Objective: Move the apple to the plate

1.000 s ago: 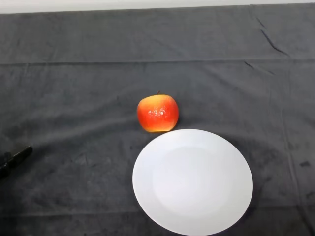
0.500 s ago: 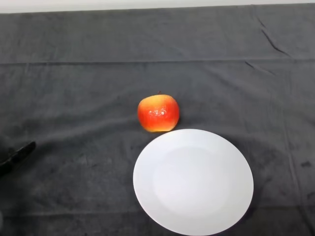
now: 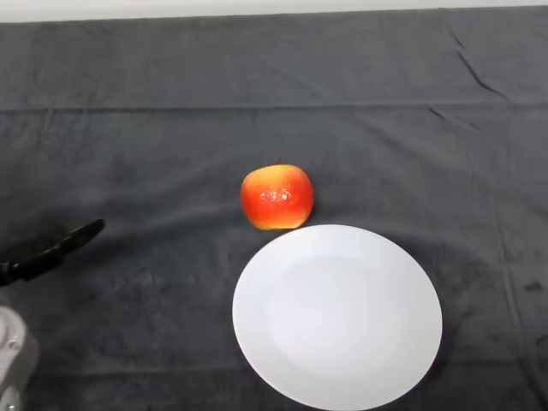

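— What's on your dark-clothed worktop point(image 3: 128, 77)?
— Your apple point(image 3: 276, 196) sits just beside the white plate's point(image 3: 337, 317) far rim.
— And your left hand point(image 3: 47, 248)?
— At the left edge, fingers straight, empty.

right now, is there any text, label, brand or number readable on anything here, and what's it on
None: no text can be read anywhere in the head view.
The apple shows red and yellow skin with no sticker.
The white plate is plain, with no mark or logo.
The dark cloth has no print.
The left hand is plain black, with no label showing.
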Robot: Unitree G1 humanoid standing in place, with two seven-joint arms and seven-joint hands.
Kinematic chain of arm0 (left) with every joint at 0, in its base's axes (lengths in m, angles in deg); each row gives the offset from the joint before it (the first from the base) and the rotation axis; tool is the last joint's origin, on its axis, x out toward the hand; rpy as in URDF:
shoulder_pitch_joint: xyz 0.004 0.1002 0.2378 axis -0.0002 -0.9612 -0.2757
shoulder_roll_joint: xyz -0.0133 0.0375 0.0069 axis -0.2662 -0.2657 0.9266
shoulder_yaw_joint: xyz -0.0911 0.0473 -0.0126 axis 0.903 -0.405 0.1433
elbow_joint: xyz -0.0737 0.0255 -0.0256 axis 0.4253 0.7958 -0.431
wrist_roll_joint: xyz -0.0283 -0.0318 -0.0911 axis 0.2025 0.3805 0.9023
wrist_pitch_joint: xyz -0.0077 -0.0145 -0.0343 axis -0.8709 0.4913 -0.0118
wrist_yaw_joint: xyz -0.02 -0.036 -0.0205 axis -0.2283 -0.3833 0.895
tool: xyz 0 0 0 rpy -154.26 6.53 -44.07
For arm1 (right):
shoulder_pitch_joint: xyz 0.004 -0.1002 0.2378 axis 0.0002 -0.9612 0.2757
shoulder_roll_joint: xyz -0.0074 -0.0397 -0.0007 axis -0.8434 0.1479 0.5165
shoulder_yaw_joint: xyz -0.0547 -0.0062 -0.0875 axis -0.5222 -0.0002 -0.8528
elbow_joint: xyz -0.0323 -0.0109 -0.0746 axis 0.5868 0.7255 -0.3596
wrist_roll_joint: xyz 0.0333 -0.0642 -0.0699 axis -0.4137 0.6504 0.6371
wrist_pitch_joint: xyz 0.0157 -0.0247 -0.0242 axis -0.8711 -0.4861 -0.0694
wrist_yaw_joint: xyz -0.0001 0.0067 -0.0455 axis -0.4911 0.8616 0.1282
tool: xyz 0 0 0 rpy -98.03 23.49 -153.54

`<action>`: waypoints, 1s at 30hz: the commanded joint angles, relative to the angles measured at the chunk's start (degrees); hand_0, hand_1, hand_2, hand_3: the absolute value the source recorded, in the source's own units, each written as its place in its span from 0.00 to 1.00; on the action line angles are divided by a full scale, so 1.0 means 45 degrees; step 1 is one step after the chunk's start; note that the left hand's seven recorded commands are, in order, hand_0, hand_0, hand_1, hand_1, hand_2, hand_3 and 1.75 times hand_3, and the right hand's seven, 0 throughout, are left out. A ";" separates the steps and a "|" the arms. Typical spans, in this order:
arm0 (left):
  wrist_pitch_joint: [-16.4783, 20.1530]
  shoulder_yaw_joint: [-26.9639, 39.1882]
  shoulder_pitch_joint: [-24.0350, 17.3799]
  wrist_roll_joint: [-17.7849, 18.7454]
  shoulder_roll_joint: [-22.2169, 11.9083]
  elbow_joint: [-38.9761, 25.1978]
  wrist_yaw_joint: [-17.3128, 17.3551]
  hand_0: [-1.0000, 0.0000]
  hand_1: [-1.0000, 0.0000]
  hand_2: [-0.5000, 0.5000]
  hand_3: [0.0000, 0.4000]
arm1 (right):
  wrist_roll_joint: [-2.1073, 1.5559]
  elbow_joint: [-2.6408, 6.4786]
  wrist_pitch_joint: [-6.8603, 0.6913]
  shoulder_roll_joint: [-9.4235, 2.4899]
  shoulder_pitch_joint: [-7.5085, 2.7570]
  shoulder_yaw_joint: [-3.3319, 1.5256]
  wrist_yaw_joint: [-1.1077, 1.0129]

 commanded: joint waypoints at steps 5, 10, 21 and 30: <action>0.0597 -0.0309 0.0750 -0.0528 -0.0183 -0.0824 -0.0096 1.00 1.00 0.50 0.00 | -0.0215 -0.0117 0.0074 0.0108 -0.0096 0.0215 0.0002; 0.0679 -0.0555 0.1032 -0.0779 -0.0159 -0.0729 -0.0023 1.00 1.00 0.50 0.00 | -0.0216 -0.0116 0.0074 0.0109 -0.0096 0.0215 0.0002; 0.0940 -0.1403 0.1798 -0.1440 0.0188 -0.0401 -0.0184 1.00 1.00 0.50 0.00 | -0.0217 -0.0114 0.0074 0.0110 -0.0095 0.0216 0.0002; 0.1353 -0.2416 0.2401 -0.1743 0.0416 -0.0058 0.0008 1.00 1.00 0.50 0.00 | -0.0217 -0.0111 0.0073 0.0111 -0.0094 0.0216 0.0001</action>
